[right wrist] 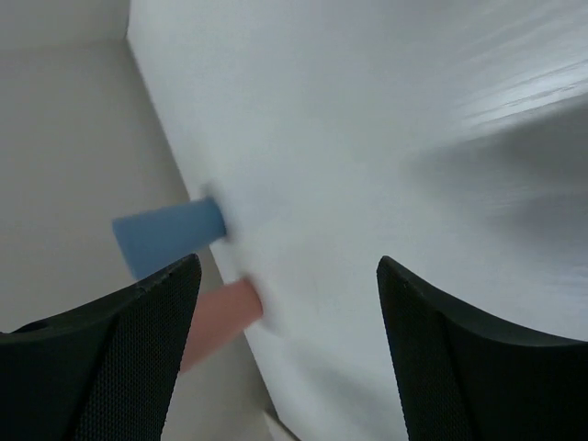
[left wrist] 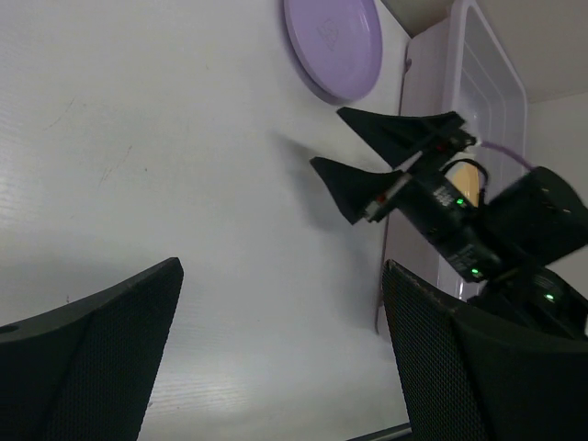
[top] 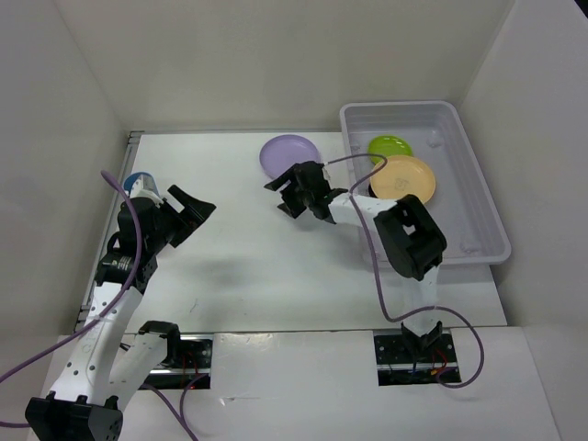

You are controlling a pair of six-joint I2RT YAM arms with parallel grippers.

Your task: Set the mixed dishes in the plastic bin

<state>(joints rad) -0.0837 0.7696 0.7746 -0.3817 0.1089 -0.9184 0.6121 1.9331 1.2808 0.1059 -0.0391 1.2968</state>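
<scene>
The translucent plastic bin (top: 478, 184) stands at the back right. It holds a lime green plate (top: 390, 146) and a pale orange plate (top: 404, 177); something dark shows under the orange plate's left edge. A lavender plate (top: 289, 154) lies on the table left of the bin, also in the left wrist view (left wrist: 333, 46). My right gripper (top: 278, 198) is open and empty, just in front of the lavender plate. My left gripper (top: 195, 204) is open and empty at the left. A blue cup (top: 138, 182) stands behind it. The right wrist view shows the blue cup (right wrist: 165, 237) and a salmon-red cup (right wrist: 220, 322).
White walls enclose the table on three sides. The right arm's purple cable (top: 372, 248) loops along the bin's left side. The bin's near left corner (left wrist: 386, 303) shows in the left wrist view, with the right gripper (left wrist: 326, 138) beside it.
</scene>
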